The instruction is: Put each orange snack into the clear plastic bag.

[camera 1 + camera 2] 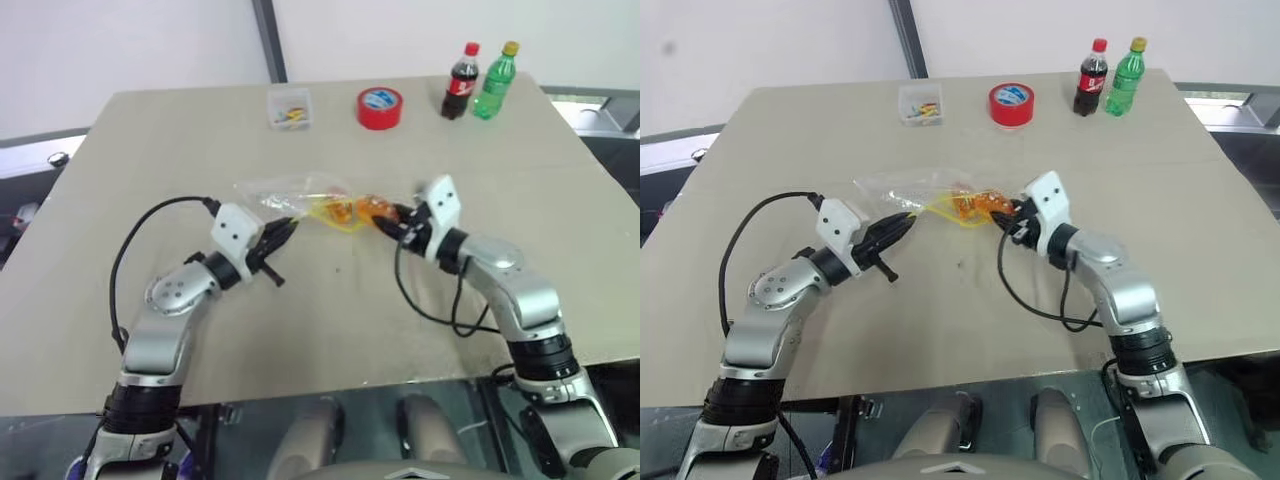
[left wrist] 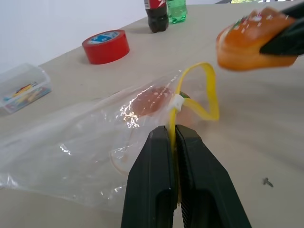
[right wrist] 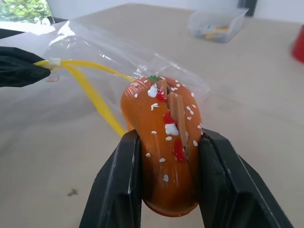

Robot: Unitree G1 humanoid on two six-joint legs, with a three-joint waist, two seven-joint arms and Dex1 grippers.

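On the beige table [image 1: 120, 180], near its middle, the clear plastic bag [image 2: 71, 152] lies flat with its mouth turned toward the right arm. The left gripper [image 2: 173, 142] has its two fingers pressed together on the yellow seal strip [image 2: 209, 90], so the mouth stands open as a small yellow loop. One orange snack [image 2: 149, 99] is already inside the bag, seen through the film. The second orange snack [image 3: 164, 142] is pinched across its sides by the right gripper [image 3: 166, 199] and is held just beside the yellow loop, not yet inside it. I judge that the bag is very light, thin and crinkly, so it will fold or slide easily; the seal strip is the stiffest part and the best place to hold. The snack looks glossy and firm, perhaps a little slippery, so a grip across the middle of its sides seems right. Farther back stand a red tape roll [image 1: 380, 107] and two small bottles [image 1: 480, 82].
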